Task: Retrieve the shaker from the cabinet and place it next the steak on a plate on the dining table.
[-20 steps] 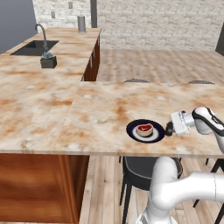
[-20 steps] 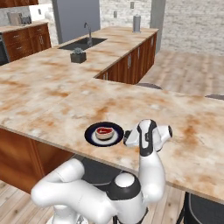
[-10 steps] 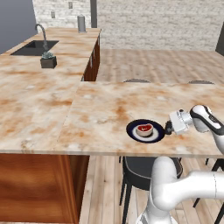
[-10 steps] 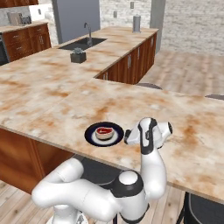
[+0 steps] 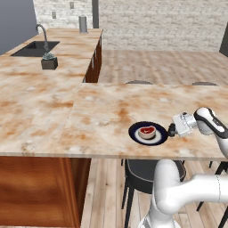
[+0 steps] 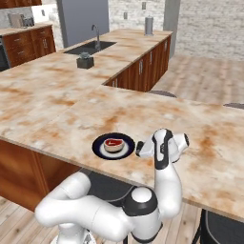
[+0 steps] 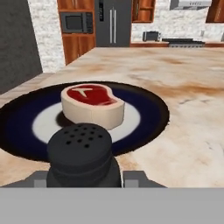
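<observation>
Shaker upright at plate rim before steak, flanked by gripper fingers, grip unclear.

Tool jaws slightly wider.
</observation>
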Available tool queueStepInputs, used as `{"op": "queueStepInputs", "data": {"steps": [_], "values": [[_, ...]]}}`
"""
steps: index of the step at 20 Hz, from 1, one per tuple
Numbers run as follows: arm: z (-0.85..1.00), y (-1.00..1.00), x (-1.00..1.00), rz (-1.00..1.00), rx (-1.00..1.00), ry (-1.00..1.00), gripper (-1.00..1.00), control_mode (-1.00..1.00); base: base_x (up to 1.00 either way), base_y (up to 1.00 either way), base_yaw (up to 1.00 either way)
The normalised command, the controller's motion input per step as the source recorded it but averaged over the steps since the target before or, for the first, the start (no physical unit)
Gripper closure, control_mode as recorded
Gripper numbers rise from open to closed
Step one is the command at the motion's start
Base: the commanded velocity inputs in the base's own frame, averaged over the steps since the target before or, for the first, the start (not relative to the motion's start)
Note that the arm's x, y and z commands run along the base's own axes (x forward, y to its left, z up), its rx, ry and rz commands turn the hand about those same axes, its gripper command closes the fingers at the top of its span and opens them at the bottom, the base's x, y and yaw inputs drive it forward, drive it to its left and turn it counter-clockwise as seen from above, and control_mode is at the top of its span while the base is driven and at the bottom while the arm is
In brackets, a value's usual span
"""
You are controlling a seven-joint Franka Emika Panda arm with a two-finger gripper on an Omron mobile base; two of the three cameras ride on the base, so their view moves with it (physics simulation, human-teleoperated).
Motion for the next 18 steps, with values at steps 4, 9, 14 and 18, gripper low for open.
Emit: {"op": "queueStepInputs", "data": {"steps": [4, 9, 14, 18], "values": [[-0.48, -0.01, 0.01, 0.00, 0.00, 0.15, -1.00, -1.00, 0.00, 0.00, 0.00], [-0.20, -0.03, -0.05, 0.00, 0.00, 0.05, -1.00, -1.00, 0.00, 0.00, 0.00], [-0.02, -0.11, -0.11, 0.00, 0.00, 0.00, -1.00, -1.00, 0.00, 0.00, 0.00], [0.00, -0.09, -0.07, 0.00, 0.00, -0.04, -1.00, -1.00, 0.00, 0.00, 0.00]]}}
